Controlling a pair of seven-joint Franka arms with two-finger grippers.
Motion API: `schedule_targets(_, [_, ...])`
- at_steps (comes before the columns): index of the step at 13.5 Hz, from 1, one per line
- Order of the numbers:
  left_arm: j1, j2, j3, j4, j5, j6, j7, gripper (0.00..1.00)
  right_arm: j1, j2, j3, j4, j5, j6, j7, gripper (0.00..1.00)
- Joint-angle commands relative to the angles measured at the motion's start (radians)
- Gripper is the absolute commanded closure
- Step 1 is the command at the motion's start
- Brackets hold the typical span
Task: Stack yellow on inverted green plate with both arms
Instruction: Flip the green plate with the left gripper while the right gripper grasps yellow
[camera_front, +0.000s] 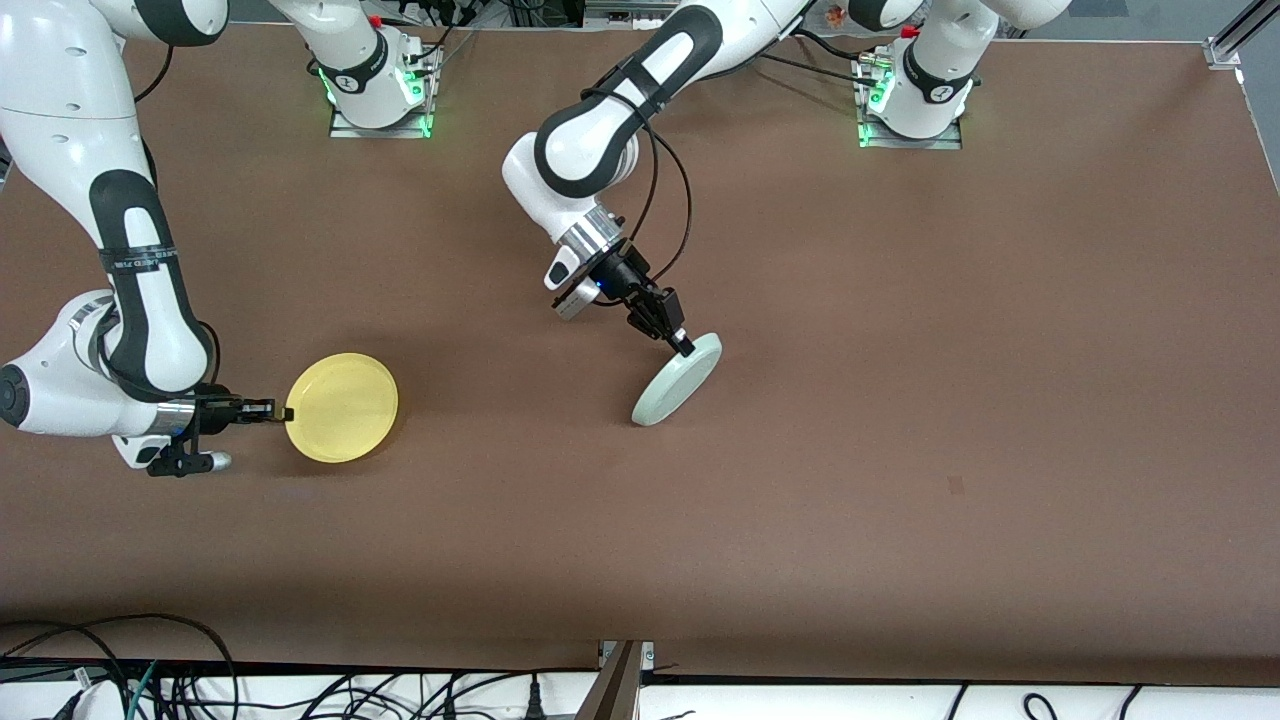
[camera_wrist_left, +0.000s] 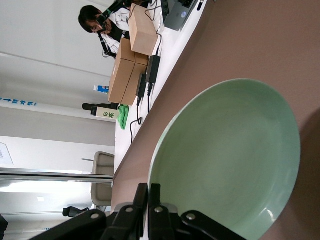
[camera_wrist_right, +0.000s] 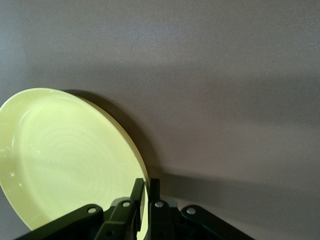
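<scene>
The left gripper (camera_front: 686, 346) hangs over the middle of the brown tabletop (camera_front: 900, 420), its arm reaching in from the base at the left arm's end. Its fingers (camera_wrist_left: 148, 197) are clamped on the rim of the green plate (camera_front: 677, 379). The green plate is tilted steeply: its gripped edge is raised, and its lower edge is at or very near the tabletop on the side nearer the front camera; contact cannot be confirmed. In the left wrist view the hollow face of the green plate (camera_wrist_left: 227, 160) is turned toward the wrist camera. The right gripper (camera_front: 278, 412) is low, near the right arm's end of the tabletop, its arm bent down beside it. Its fingers (camera_wrist_right: 136, 192) are pinched on the rim of the yellow plate (camera_front: 342, 407), at the edge toward the right arm's end. The yellow plate (camera_wrist_right: 65, 160) faces hollow side up in the front view, and a shadow shows under its free edge; whether that edge is off the surface cannot be told. The two plates are well apart, with bare tabletop between them.
</scene>
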Motion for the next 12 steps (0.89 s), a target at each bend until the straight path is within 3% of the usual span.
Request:
schedule_targets(1, [-0.022, 0.042, 0.003, 0.024, 0.005, -0.005, -0.043, 0.74, -0.01, -0.002, 0.003, -0.015, 0.009, 0.003, -0.05, 1.0])
schedule_targets(2, [-0.025, 0.04, 0.0, 0.024, -0.001, -0.01, -0.052, 0.48, -0.01, -0.002, 0.003, -0.015, 0.009, 0.003, -0.05, 1.0])
schedule_targets(3, [-0.029, 0.039, -0.003, 0.027, -0.005, -0.01, -0.068, 0.08, -0.01, -0.001, 0.003, -0.015, 0.01, 0.003, -0.05, 1.0])
schedule_targets(4, [-0.033, 0.039, -0.006, 0.024, -0.015, -0.01, -0.092, 0.0, -0.01, -0.001, 0.003, -0.015, 0.009, 0.003, -0.05, 1.0])
schedule_targets(12, [-0.095, 0.045, -0.006, 0.01, -0.052, -0.008, -0.262, 0.0, -0.008, 0.001, 0.003, -0.014, 0.012, -0.003, -0.048, 1.0])
